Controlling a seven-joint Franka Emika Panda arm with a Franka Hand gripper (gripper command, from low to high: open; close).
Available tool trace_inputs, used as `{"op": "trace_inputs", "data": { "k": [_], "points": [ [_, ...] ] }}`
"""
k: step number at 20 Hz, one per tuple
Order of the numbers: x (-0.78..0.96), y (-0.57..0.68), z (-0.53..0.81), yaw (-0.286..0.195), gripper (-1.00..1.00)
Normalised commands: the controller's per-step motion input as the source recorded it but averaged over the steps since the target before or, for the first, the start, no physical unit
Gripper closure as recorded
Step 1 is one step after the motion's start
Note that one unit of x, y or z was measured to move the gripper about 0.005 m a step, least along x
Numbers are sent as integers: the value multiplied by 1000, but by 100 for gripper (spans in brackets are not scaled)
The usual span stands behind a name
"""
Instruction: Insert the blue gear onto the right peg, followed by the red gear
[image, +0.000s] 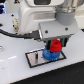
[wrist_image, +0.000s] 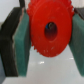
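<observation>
Plate with black frame flat on the white table, blue gear already sitting on it toward the exterior view's right. Gripper straight above, pads pinching red gear by its rim. Red directly over blue, bore facing down, apparently just short of touching. Right peg's tip shows off-centre through red's bore, can't confirm alignment.

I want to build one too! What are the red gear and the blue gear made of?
The red gear, held in the claw, looks like smooth plastic: even bright color, molded teeth. The blue gear looks like the same plastic, though it's too blurry to be sure.
</observation>
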Motion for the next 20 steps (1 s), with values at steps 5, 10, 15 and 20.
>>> {"op": "trace_inputs", "data": {
  "k": [5, 10, 15, 20],
  "points": [
    [11, -111, -270, 0, 100],
    [13, -36, -43, 0, 100],
    [225, -123, -200, 0, 100],
    [-97, 41, -52, 0, 100]
  ]
}}
